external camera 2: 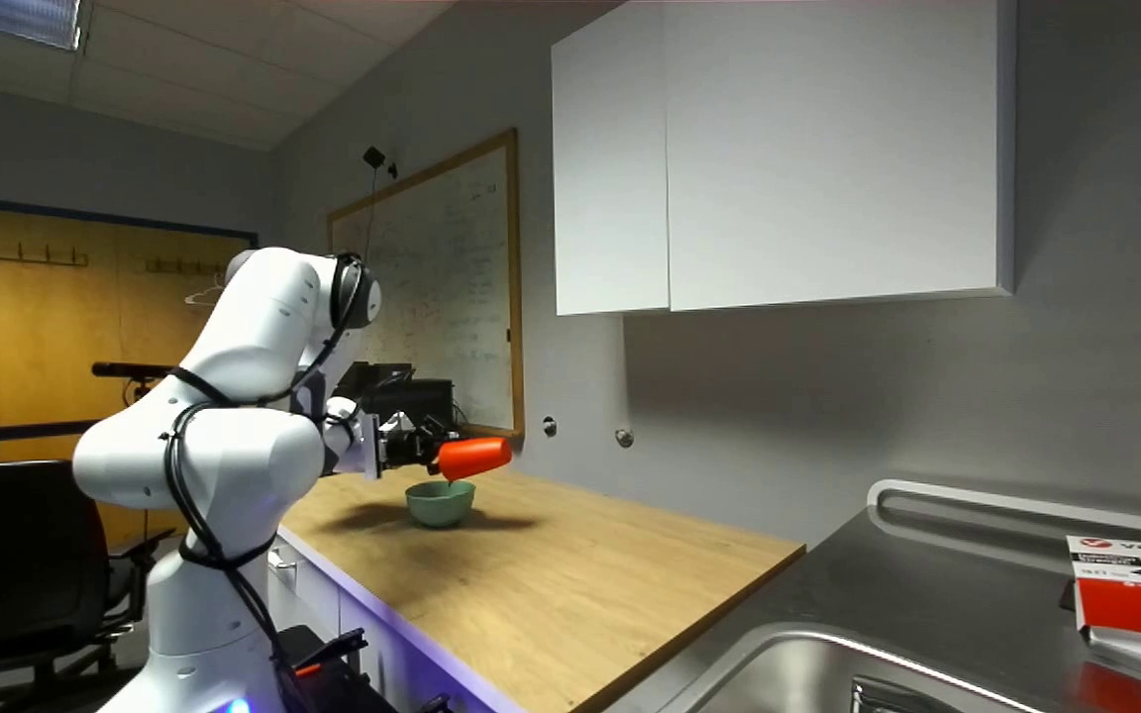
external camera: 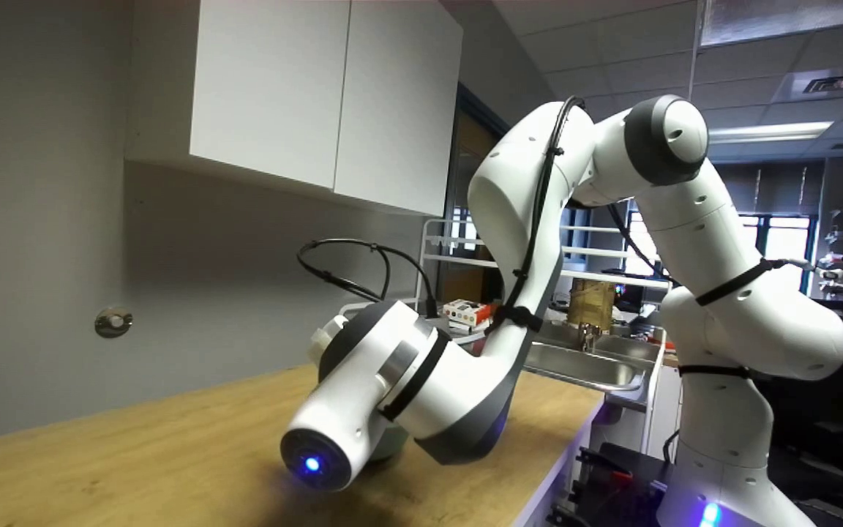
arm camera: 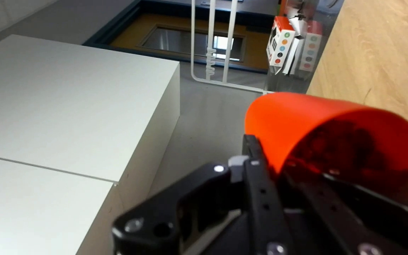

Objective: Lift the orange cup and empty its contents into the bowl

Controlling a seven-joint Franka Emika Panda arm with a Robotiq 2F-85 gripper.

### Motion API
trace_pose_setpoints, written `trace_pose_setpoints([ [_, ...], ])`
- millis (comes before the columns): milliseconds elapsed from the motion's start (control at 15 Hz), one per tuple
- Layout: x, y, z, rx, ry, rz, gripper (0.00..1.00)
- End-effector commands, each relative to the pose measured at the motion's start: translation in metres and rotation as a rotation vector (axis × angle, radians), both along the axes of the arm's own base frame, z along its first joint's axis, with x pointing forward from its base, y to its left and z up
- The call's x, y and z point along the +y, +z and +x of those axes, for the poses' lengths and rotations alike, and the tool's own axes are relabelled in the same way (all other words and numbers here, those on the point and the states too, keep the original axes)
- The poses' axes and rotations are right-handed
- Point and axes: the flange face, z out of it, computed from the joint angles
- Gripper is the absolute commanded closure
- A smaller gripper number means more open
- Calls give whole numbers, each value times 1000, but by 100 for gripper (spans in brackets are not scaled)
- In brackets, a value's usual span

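The wooden counter spreads widest, running along the wall in both exterior views. Over it reaches the white arm, coming from the left in an exterior view, its wrist low. At its end the dark hand extends to the right. The bowl, pale green, stands upright at the far part of the counter, just below the hand.

Narrower than the bowl, the orange cup is in the hand's grip, off the counter: one finger presses the outer wall, the other enters the mouth. It sits to the right of the hand. Its long axis is nearly level, closed end right and slightly up, mouth left and slightly down, above the bowl. Dark shapes inside it are too blurred to name.
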Motion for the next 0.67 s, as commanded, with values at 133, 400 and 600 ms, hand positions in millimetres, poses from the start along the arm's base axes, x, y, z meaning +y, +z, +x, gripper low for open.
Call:
trace_pose_setpoints([
  [133, 17, 0, -4, -88, 38, -75, 99],
  [400, 27, -3, -8, -125, 60, -113, 99],
  [600, 32, -5, -10, -160, 67, -128, 99],
])
